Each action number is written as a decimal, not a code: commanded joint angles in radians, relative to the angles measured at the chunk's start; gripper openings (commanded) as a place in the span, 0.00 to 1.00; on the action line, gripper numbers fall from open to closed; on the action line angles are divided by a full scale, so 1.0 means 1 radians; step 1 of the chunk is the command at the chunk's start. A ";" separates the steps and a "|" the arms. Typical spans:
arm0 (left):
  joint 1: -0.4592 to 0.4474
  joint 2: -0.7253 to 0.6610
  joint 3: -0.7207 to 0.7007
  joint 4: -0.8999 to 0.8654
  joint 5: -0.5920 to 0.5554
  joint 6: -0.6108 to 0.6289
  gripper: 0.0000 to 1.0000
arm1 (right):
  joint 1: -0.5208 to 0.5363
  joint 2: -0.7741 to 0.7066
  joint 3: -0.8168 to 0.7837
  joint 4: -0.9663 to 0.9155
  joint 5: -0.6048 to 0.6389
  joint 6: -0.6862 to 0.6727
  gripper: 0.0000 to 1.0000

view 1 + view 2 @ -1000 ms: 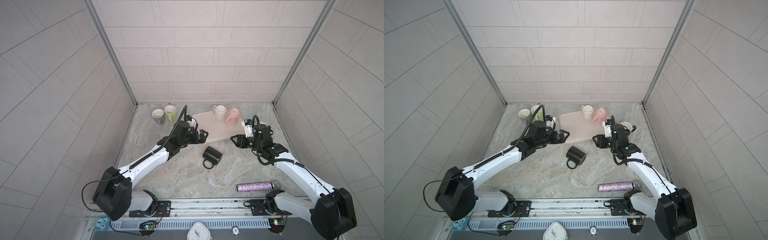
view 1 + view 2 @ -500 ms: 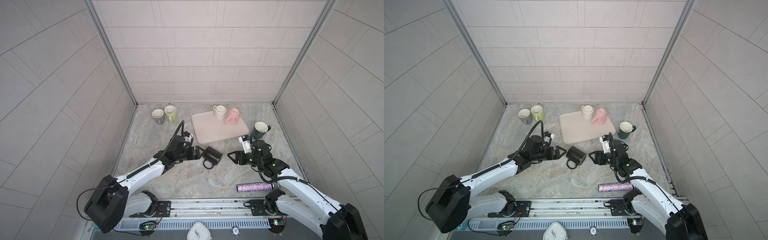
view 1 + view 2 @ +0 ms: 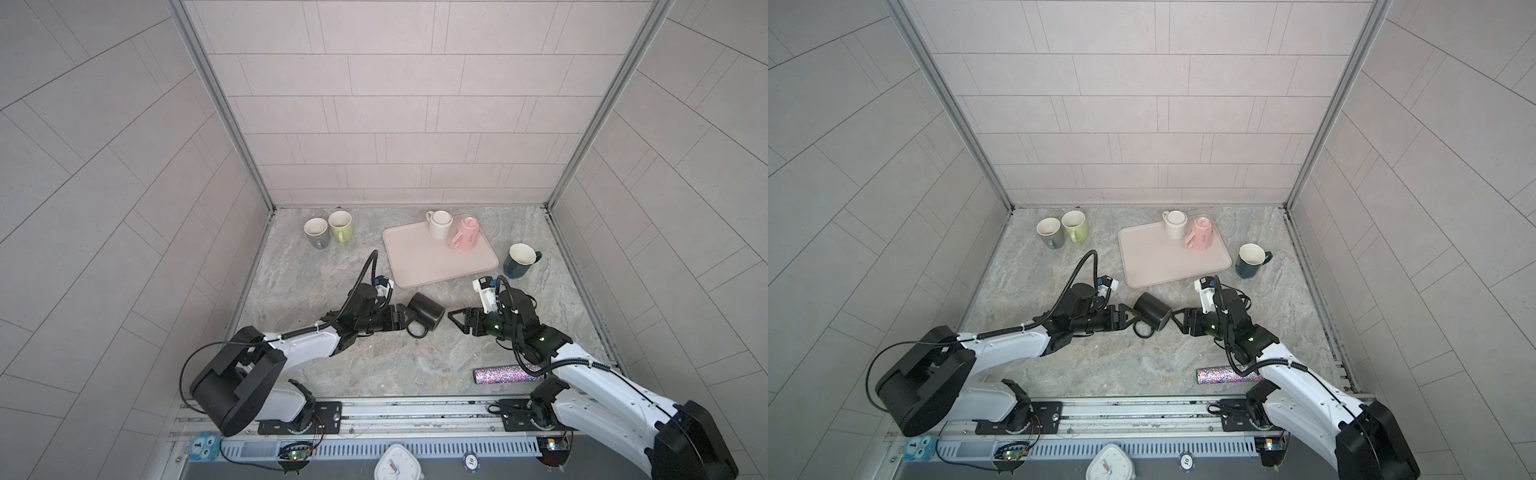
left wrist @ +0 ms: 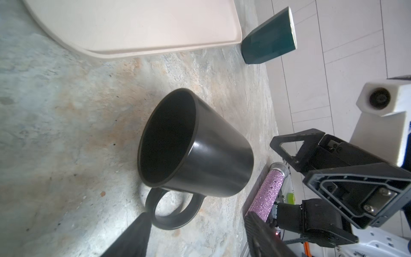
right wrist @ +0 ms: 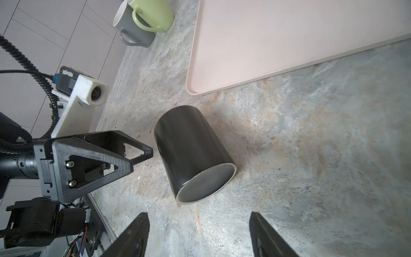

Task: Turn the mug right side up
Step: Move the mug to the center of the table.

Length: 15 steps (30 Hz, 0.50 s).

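Black mug (image 3: 426, 316) lies sideways on the counter (image 3: 374, 365), my left claw (image 3: 405, 319) and right claw (image 3: 454, 325) both apart at its ends; I should pinch the rim squarely

We see soft, even daylight in both top views; the wall lines bend toward the edges. The black mug (image 4: 211, 160) carries a pale glare stripe and throws a faint, soft shadow beside it.
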 commanded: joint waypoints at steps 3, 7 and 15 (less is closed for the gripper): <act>-0.004 0.069 -0.004 0.095 0.038 0.001 0.65 | 0.038 0.005 -0.003 0.062 0.050 0.040 0.72; -0.005 0.089 0.003 0.088 0.037 0.004 0.65 | 0.052 0.015 0.000 0.035 0.082 0.040 0.73; -0.004 0.137 -0.017 0.142 0.042 -0.017 0.60 | 0.079 0.072 -0.019 0.105 0.088 0.088 0.73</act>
